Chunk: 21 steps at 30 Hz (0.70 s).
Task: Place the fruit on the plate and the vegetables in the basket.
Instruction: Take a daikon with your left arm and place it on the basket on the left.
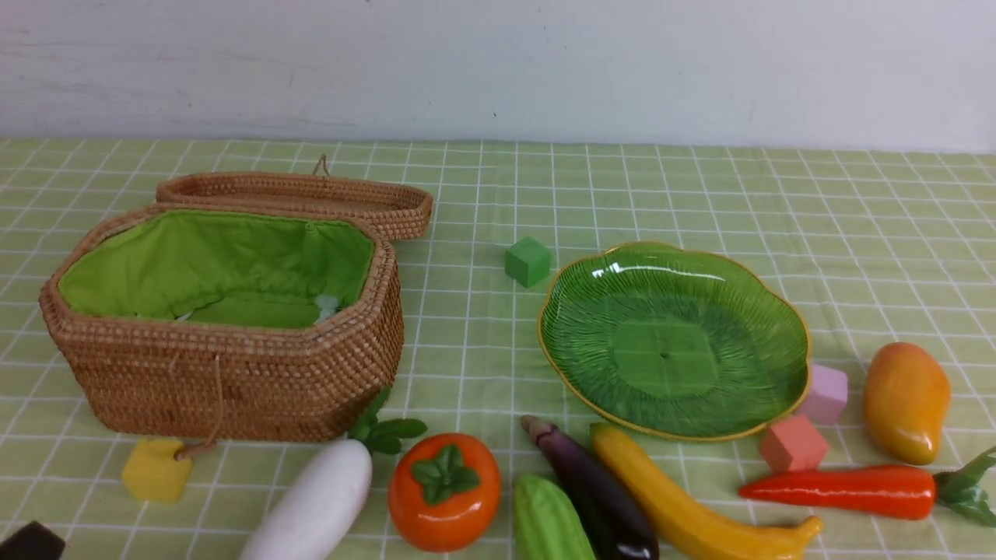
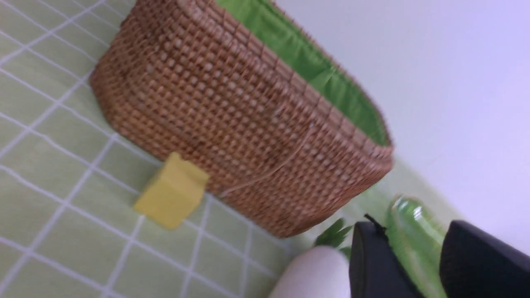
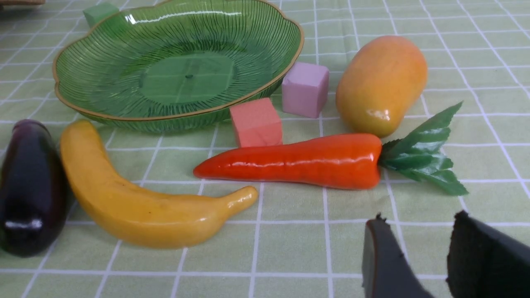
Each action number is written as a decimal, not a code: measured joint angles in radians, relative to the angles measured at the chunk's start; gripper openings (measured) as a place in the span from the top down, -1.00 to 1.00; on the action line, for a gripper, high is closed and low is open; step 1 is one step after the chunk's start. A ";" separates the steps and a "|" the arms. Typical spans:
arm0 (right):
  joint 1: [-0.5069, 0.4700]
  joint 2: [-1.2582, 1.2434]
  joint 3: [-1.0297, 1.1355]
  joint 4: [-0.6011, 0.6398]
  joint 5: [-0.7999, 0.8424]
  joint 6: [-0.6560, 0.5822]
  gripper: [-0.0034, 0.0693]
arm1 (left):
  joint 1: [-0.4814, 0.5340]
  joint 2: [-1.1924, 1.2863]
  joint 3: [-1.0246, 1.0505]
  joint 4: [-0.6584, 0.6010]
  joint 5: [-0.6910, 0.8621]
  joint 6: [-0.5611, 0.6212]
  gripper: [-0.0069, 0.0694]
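The basket stands open at the left, green lining showing. The plate sits right of centre with nothing on it. Along the front lie the radish, persimmon, gourd, eggplant, banana, carrot and mango. My left gripper is open, low by the basket and radish; a blurred glossy green shape shows through its gap. My right gripper is open over bare cloth, near the carrot.
Foam cubes lie about: green behind the plate, pink and salmon at its right rim, yellow before the basket. The basket's lid is tipped back behind it. A dark part of the left arm shows at the front left corner.
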 joint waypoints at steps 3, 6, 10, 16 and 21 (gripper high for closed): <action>0.000 0.000 0.000 0.000 0.000 0.000 0.25 | 0.000 0.000 0.000 -0.110 -0.061 0.001 0.19; 0.000 0.000 0.000 0.000 0.000 0.000 0.25 | 0.000 0.000 0.000 -0.224 -0.147 0.001 0.19; 0.000 0.000 0.000 -0.015 -0.007 0.000 0.25 | 0.000 0.000 -0.007 -0.244 -0.140 0.049 0.28; 0.000 0.000 0.005 -0.060 -0.042 -0.012 0.25 | 0.000 0.000 -0.129 -0.229 0.043 0.208 0.84; 0.000 0.000 0.010 0.068 -0.125 0.066 0.25 | 0.000 0.093 -0.263 -0.219 0.225 0.364 0.85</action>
